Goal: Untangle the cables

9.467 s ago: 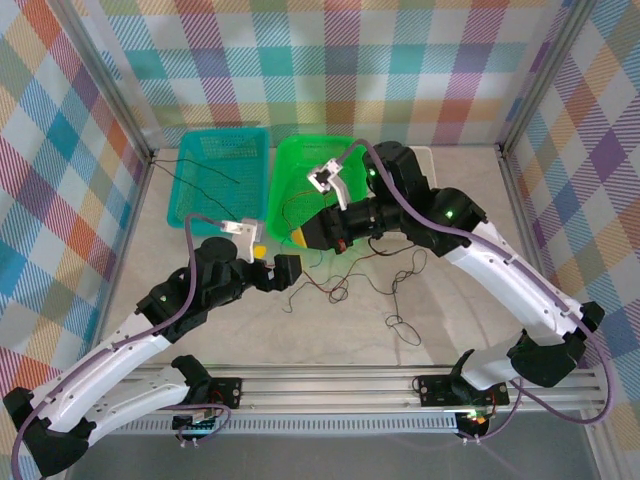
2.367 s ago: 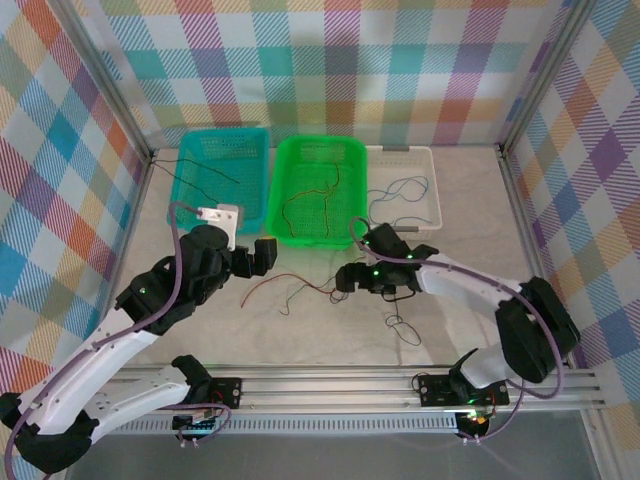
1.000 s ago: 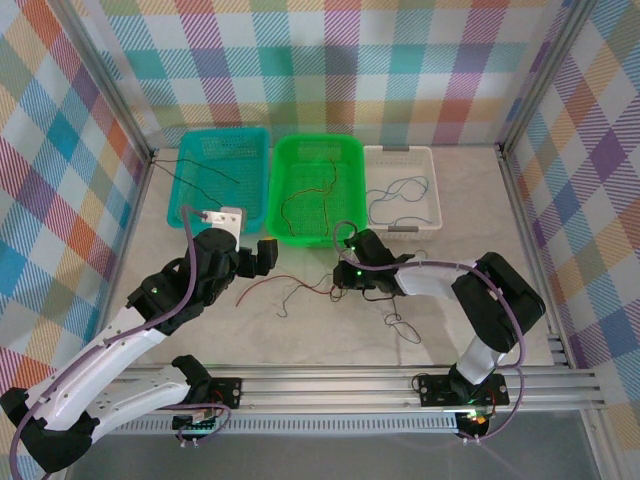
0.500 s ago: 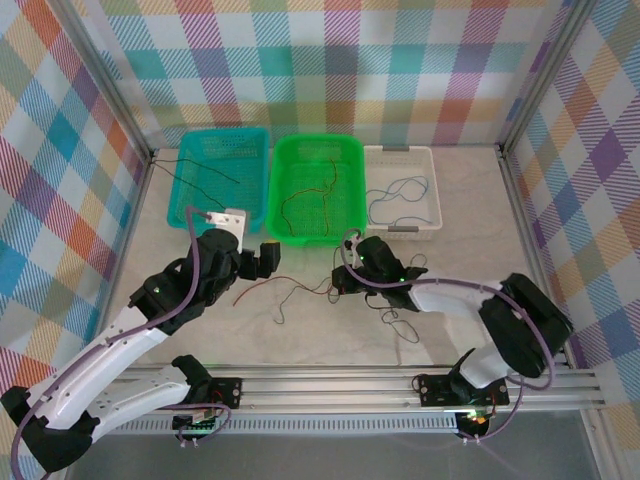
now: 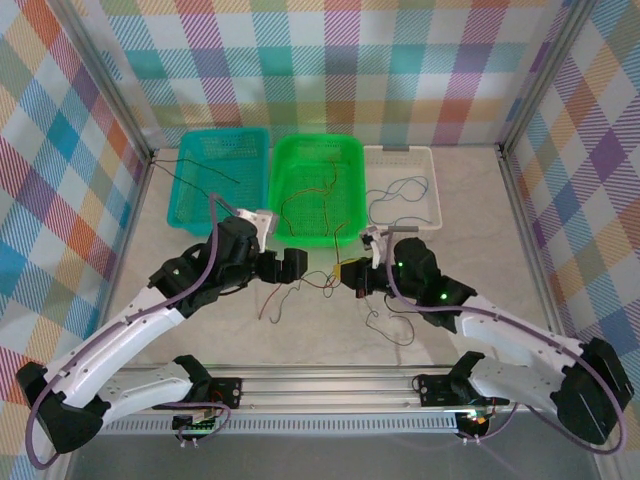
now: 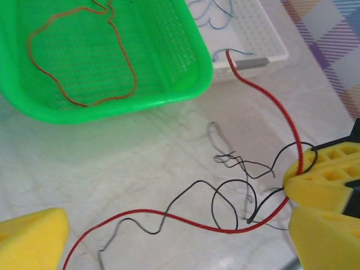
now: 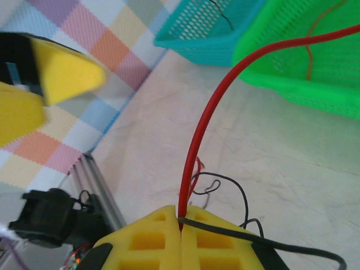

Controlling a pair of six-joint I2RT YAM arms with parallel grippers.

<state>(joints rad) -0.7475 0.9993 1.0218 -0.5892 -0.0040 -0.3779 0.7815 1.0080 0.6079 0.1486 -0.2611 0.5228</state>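
The tangle of wires (image 6: 230, 185) lies on the table (image 6: 84, 169) just in front of the green basket (image 6: 185, 67), thin black loops crossed by one red wire (image 6: 169, 216). A brownish wire (image 6: 121, 62) lies inside the basket, so the point seems to be freeing strands one by one.

The right hand (image 7: 181, 219), in front of the basket's right corner, has its yellow pads pressed together on the red wire. The wire rises in a loose curve from the pinch toward the basket, probably to draw it out of the black loops. A black strand (image 7: 236, 229) looks caught in the same pinch and could drag along.

The left hand (image 5: 291, 266), in front of the basket's left corner, is spread wide and holds nothing, likely ready to take the red wire's slack.
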